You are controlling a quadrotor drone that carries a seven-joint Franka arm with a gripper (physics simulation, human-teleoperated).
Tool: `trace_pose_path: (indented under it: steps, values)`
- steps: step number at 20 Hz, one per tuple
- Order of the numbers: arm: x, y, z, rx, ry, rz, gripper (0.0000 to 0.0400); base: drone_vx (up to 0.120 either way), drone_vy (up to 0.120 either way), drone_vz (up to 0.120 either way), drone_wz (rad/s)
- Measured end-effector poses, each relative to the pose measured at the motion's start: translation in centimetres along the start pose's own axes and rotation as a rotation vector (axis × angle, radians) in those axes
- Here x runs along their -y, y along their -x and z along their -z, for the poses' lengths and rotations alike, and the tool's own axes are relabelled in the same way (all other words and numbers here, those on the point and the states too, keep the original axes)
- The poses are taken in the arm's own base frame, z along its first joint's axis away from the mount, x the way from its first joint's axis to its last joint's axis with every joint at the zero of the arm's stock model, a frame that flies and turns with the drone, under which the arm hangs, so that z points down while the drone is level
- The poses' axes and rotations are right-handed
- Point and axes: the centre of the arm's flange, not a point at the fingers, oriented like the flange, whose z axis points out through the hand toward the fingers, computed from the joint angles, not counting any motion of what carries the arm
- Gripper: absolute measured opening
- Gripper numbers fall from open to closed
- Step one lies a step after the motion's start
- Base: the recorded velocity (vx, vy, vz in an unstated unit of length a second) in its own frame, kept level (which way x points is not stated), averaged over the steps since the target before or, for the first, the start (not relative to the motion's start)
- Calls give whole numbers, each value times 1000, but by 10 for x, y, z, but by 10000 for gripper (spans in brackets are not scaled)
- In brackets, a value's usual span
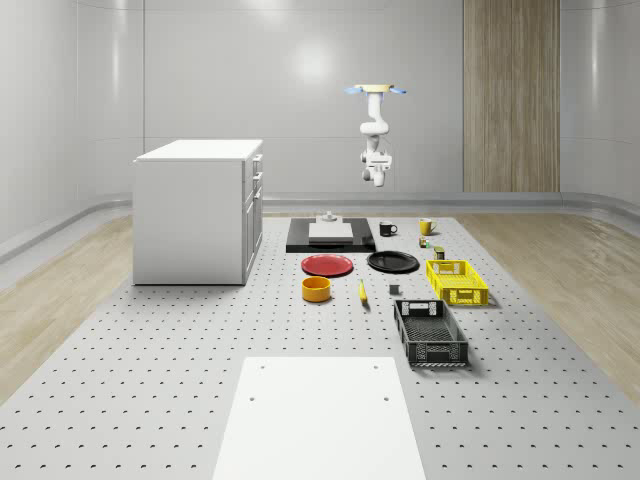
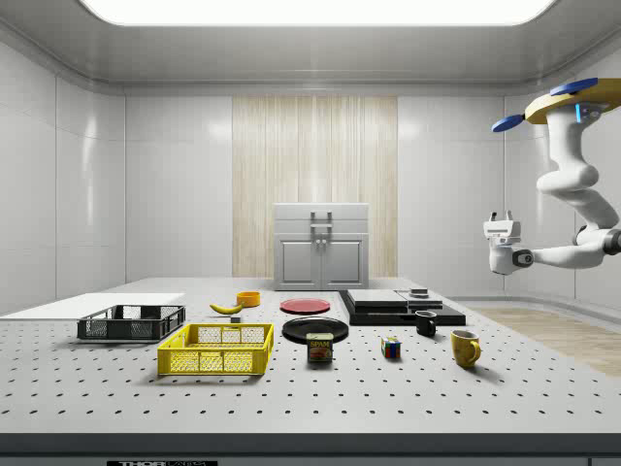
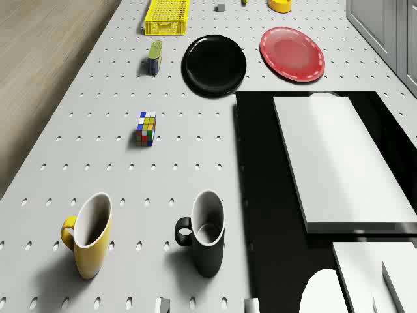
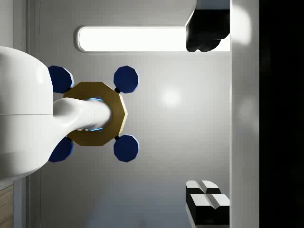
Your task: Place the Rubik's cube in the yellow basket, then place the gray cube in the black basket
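Four views were recorded: in the whole-scene view the drone (image 1: 377, 90) hovered high beyond the table's far end, gripper (image 1: 377, 180) hanging over the black slab (image 1: 330, 238). In the side view its finger spacing could not be told; the drone view placed the Rubik's cube (image 3: 146, 128) on the table, well apart from the yellow basket (image 3: 167, 16).

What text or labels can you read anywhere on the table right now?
"SPAM", on the can beside the yellow basket, side view.
Table front edge: a small plate of print, too small to read.
Rubik's cube, mugs, plates: no lettering visible.
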Motion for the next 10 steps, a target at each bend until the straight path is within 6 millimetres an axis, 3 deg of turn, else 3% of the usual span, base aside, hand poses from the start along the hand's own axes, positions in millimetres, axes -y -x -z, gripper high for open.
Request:
trace_pose_path:
  steps: [8, 10]
  values:
    - [-2, 2, 56, -4, -4, 0, 400, 0, 0, 0, 0]
    - [-1, 1, 66, -6, -6, 0, 400, 0, 80, 0, 0]
